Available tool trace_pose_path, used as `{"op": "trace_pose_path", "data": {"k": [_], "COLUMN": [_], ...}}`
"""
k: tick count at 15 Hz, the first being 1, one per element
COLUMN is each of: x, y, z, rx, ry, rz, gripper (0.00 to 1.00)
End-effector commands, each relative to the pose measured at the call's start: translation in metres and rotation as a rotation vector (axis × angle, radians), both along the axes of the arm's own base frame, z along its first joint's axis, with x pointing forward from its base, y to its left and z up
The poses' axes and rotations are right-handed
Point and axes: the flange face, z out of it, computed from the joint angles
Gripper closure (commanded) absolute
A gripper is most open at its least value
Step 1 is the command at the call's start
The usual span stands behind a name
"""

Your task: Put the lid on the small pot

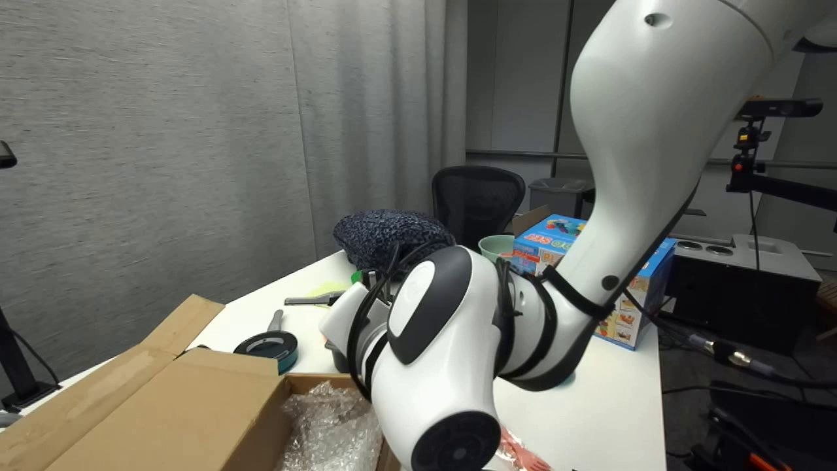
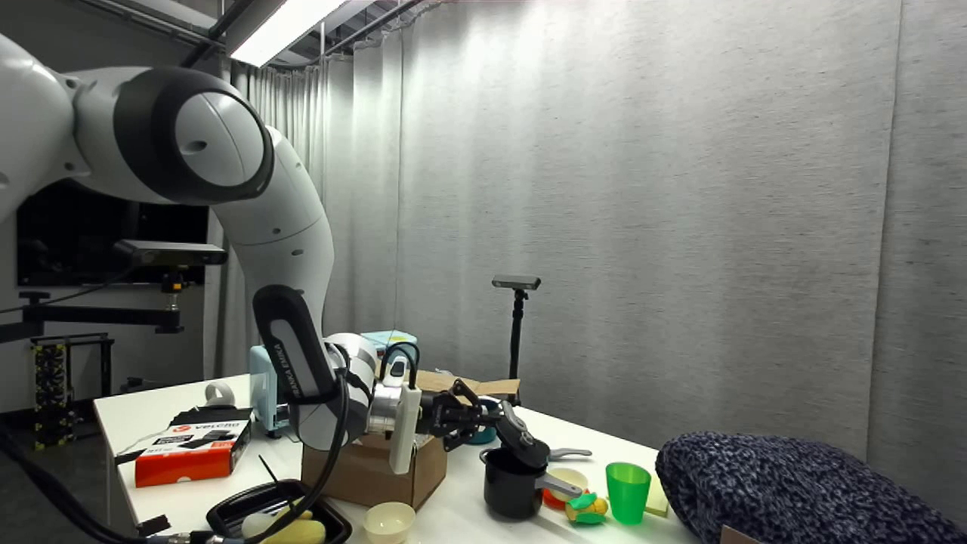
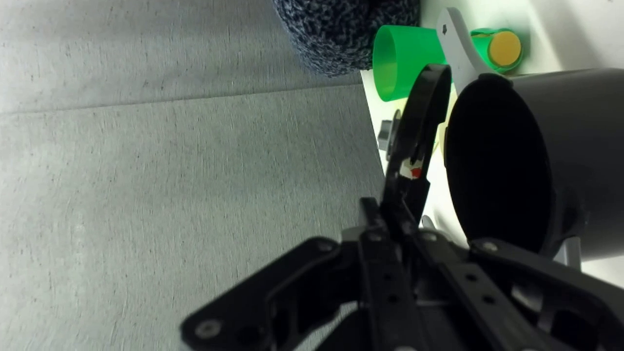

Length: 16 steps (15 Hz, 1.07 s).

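The small black pot stands upright on the white table in an exterior view, with a grey handle. Its dark open mouth faces the camera in the wrist view. My gripper is shut on the edge of a black lid, seen nearly edge-on beside the pot's mouth. In an exterior view the lid is tilted steeply over the pot's rim, and the gripper is above and beside the pot. Whether lid and rim touch cannot be told. The arm hides the gripper in an exterior view.
A green cup and a yellow-green toy stand close to the pot. A dark fuzzy cushion lies beyond. A cardboard box, a teal-and-black pan, a pale bowl and a black tray are nearby.
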Motion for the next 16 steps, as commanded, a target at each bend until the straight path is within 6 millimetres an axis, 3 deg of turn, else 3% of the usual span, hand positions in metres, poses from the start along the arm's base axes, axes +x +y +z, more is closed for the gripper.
{"op": "trace_pose_path", "data": {"k": [1,6,7,9,16], "x": [0.0079,0.0075,0.0073,0.0070,0.0063], "y": [0.0029,0.0030,0.0024,0.0019,0.0034], "z": [0.0003,0.0004,0.0003,0.0004,0.0014], "rx": [-0.038,-0.024,-0.020,-0.019,-0.016], "ry": [-0.019,-0.015,-0.013,-0.012,-0.014], "rz": [0.013,0.005,0.001,0.000,0.004], "gripper": [0.98,0.98,0.68,0.60,0.06]}}
